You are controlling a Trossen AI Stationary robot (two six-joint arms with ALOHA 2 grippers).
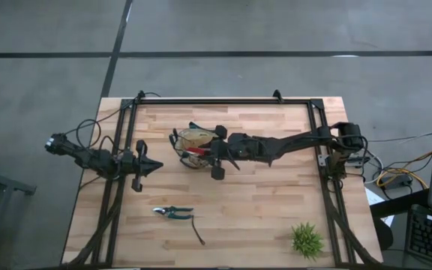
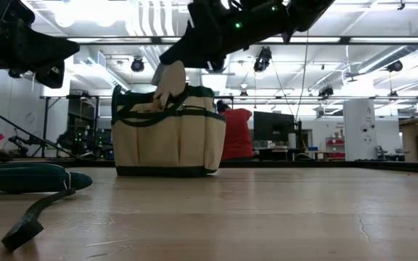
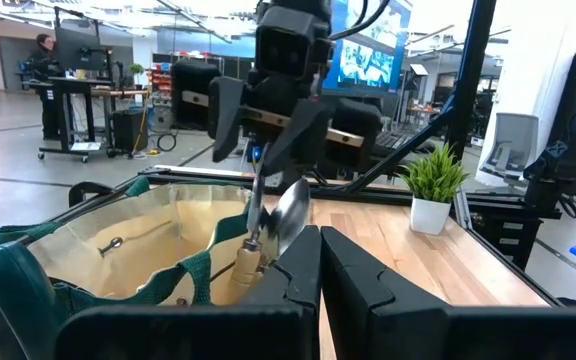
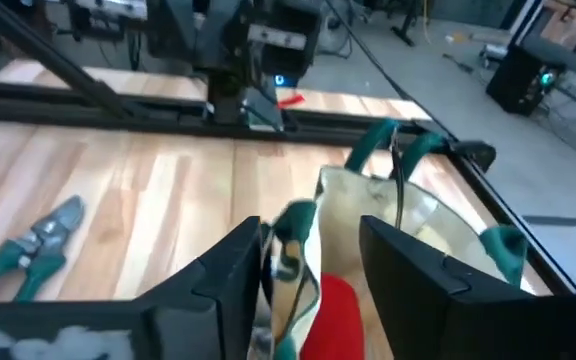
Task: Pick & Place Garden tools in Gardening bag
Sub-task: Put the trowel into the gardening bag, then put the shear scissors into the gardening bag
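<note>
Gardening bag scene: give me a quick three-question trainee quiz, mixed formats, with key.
1. True or false: the right gripper stands open over the gardening bag.
2. Where are the green-handled pruners? A) in the bag B) on the table C) held by the left gripper
3. Fill in: the left gripper's fingers are ____.

Key: 1 true; 2 B; 3 shut
</note>
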